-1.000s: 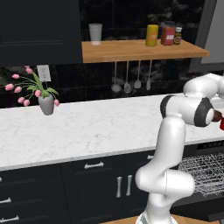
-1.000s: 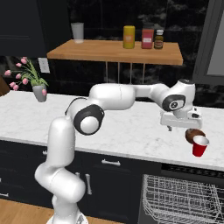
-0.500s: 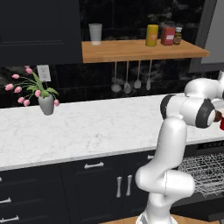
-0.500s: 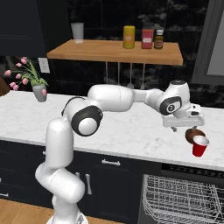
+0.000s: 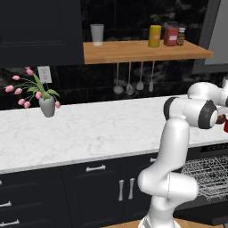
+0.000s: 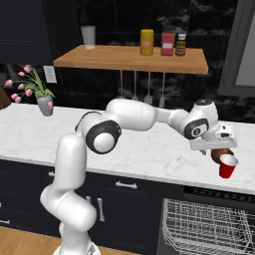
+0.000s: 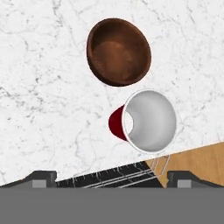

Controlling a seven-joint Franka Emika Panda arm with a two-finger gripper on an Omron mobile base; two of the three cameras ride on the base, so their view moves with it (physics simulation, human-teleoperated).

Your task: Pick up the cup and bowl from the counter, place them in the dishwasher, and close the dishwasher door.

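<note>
Nothing loaded yet: red cup (image 7: 144, 122) and brown bowl (image 7: 118, 51) on the counter (image 7: 39, 87), directly below gripper (image 7: 112, 177). Jaws wide open, holding nothing. Dishwasher (image 6: 209, 224) open, wire rack (image 6: 209, 230) bare; both picks, both placements and door closing left.

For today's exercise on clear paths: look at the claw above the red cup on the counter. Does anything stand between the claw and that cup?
Nothing visible does. In the hand view the open claw looks straight down at the red cup, with only open space between them. The brown bowl sits beside the cup on the counter, apart from it and not over it.
</note>
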